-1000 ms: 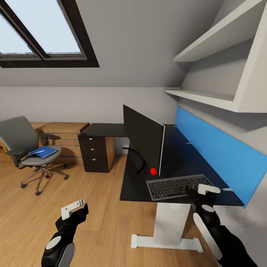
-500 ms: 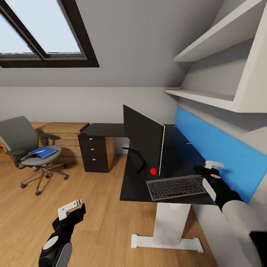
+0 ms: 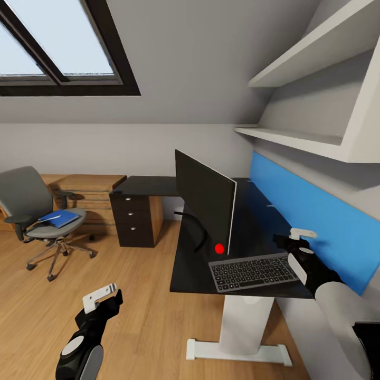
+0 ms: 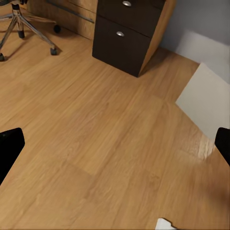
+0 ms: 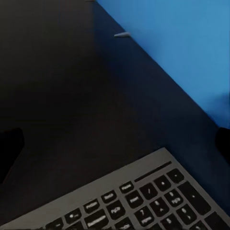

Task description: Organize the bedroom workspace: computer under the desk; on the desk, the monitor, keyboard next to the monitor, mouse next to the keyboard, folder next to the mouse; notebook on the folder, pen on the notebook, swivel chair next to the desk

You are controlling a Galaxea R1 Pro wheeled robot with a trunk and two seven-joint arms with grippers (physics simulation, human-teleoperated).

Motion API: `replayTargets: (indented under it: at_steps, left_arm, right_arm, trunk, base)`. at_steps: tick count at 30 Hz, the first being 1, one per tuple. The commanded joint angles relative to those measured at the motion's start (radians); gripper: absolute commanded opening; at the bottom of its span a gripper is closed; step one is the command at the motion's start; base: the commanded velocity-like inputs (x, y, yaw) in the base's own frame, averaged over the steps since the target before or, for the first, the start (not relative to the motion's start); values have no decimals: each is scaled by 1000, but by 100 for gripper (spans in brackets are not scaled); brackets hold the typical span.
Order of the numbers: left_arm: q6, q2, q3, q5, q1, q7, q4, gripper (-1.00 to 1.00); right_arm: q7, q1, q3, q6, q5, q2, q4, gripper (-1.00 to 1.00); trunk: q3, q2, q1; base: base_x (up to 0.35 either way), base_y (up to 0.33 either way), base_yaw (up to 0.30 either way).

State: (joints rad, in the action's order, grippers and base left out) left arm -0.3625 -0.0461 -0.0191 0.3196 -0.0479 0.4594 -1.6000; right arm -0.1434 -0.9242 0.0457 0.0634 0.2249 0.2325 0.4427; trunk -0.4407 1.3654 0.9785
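The black monitor (image 3: 206,200) stands on the black desk (image 3: 253,221), turned edge-on to me. The grey keyboard (image 3: 253,272) (image 5: 143,201) lies on the desk's near end, just in front of the monitor. A small red round thing (image 3: 219,248) sits at the monitor's foot. My right gripper (image 3: 293,237) (image 5: 115,143) hovers open over the bare desk just past the keyboard's right end, near the blue back panel (image 3: 311,216). My left gripper (image 3: 105,300) (image 4: 115,146) hangs open and empty over the wooden floor. The grey swivel chair (image 3: 29,203) stands far left with the blue folder (image 3: 59,217) on its seat.
A dark drawer unit (image 3: 134,219) (image 4: 129,33) stands under the desk's far wing, with a wooden dresser (image 3: 89,192) behind the chair. The desk's white leg (image 3: 245,322) is below the keyboard. White shelves (image 3: 295,140) hang above the desk. A small grey sliver (image 5: 122,34) lies by the blue panel.
My right gripper has come off the keyboard's right end and moved back toward the blue panel, leaving the keyboard on the desk. The left arm stayed about where it was. The view drifted slightly.
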Motion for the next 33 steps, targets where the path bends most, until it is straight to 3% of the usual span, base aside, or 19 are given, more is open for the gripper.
replayTargets:
  at_steps: [1, 17, 33]
  left_arm:
    - [-3, 0, -1, 9, 0, 8, -1, 100]
    - [-3, -1, -2, 9, -1, 7, -1, 100]
    - [-4, -4, -5, 10, 0, 7, 0, 100]
  right_arm:
    - [-5, 0, 5, 6, 7, 1, 2, 100]
    - [-1, 1, 5, 0, 1, 1, -81, 100]
    - [-8, 1, 4, 4, 3, 3, -98, 100]
  trunk:
    - [-1, 1, 1]
    - [-1, 1, 1]
    - [-1, 1, 1]
  base:
    - [281, 0, 0]
    - [246, 0, 0]
    - [112, 0, 0]
